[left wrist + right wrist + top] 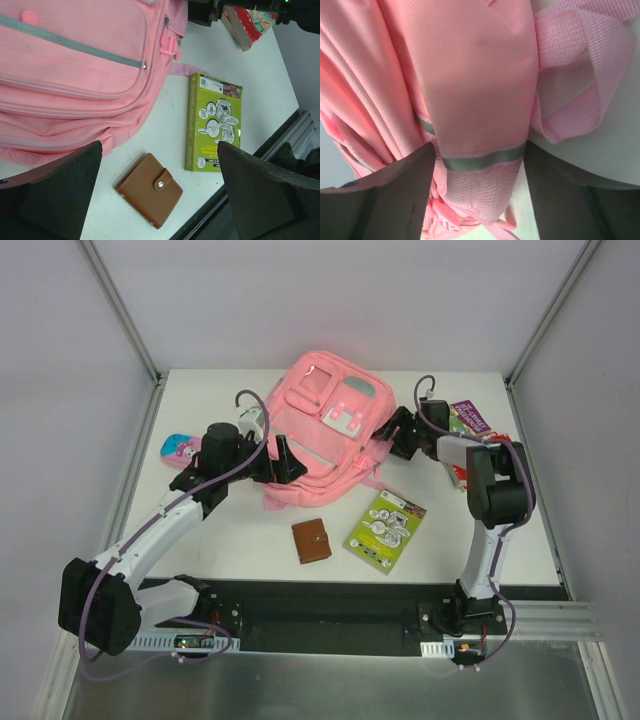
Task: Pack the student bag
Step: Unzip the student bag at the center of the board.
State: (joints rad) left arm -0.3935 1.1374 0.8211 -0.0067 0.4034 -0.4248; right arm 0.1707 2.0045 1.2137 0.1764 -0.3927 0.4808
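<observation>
The student bag (322,425) is a pink backpack lying flat at the back middle of the table, front pockets up. My left gripper (275,464) hovers at its left lower corner, open. In the left wrist view the gripper (159,150) holds nothing, with the bag (75,75) on the left and the table below. My right gripper (395,437) is at the bag's right side. In the right wrist view the gripper (477,150) has a fold of the bag (470,75), edged with grey-green ribbon, filling the gap and touching both fingers.
A brown snap wallet (311,540) (150,190) and a green booklet (385,530) (215,122) lie in front of the bag. A small pink cartoon pencil case (180,450) lies at the left. Books (468,423) (250,22) are stacked at the right behind my right arm.
</observation>
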